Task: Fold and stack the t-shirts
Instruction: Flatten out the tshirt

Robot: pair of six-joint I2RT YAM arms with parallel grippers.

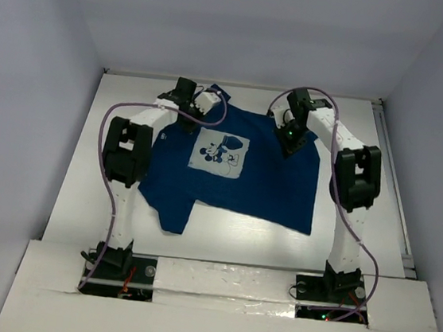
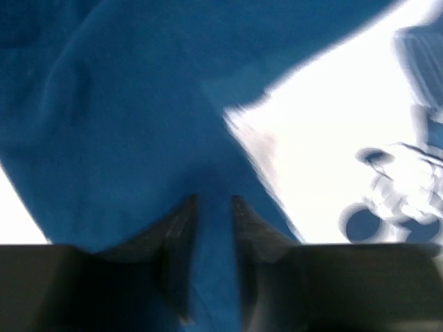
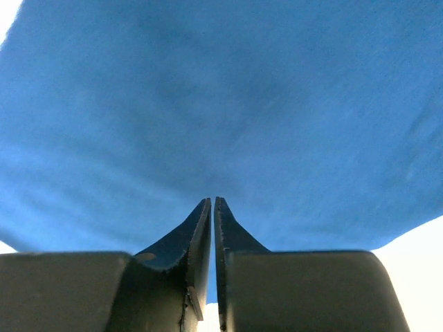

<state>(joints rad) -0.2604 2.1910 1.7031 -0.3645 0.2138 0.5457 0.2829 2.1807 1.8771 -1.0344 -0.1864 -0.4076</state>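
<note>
One t-shirt (image 1: 259, 186) here, dark navy, lying spread out on the white bench (image 1: 229, 243) with the print side up. Right at the near edge you've just got the two arm bases, then a bare strip of bench. After that comes the shirt's closest edge, with one flap poking toward the near-left corner. The cloth fills the middle and runs back close to the far edge. Its white print (image 1: 219, 154) sits a bit left of centre.

The left gripper (image 1: 179, 99) is down on the far-left part of the shirt. Its wrist view is blurry but shows blue cloth beyond the parted, empty fingers (image 2: 181, 232). The right gripper (image 1: 293, 138) is on the far-right part. Its jaws are nearly together with no fabric between them, so it's empty too.
</note>
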